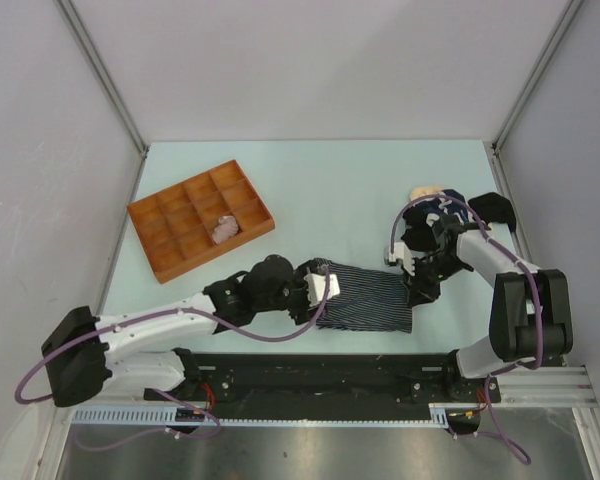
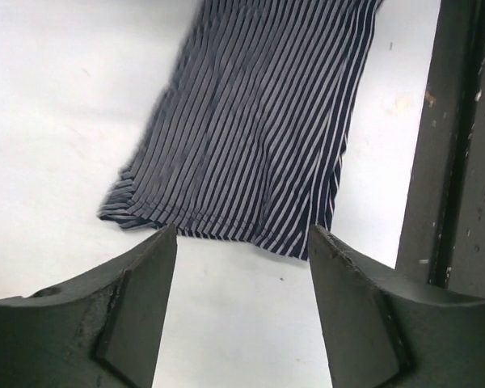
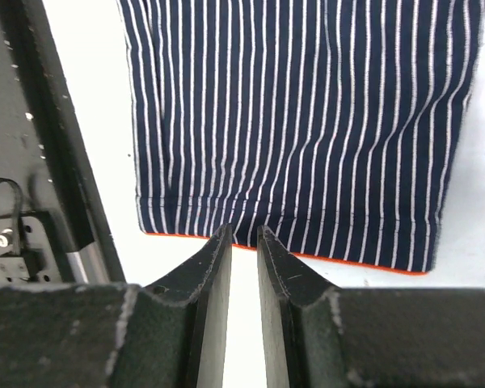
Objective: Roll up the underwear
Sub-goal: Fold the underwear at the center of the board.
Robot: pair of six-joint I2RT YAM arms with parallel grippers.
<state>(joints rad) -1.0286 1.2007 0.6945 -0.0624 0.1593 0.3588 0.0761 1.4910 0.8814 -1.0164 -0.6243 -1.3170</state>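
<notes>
One pair of striped underwear, lying flat at lower centre of the overhead view, between the two grippers.

Handling: probably best rolled by pinching one hem evenly, then turning it over tight and straight.

Appearance: dark navy with thin white stripes, bunching slightly at its left end and showing an orange edge at the right hem.

Left gripper: gaping wide just short of the cloth, holding nothing.

Right gripper: showing only a thin slit at the hem; it is holding nothing.

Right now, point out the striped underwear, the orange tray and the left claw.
striped underwear (image 1: pixel 365 297): top view, middle of the cloth
orange tray (image 1: pixel 180 187): top view, far rim
left claw (image 2: pixel 242 242): left wrist view, midway between fingertips
</notes>
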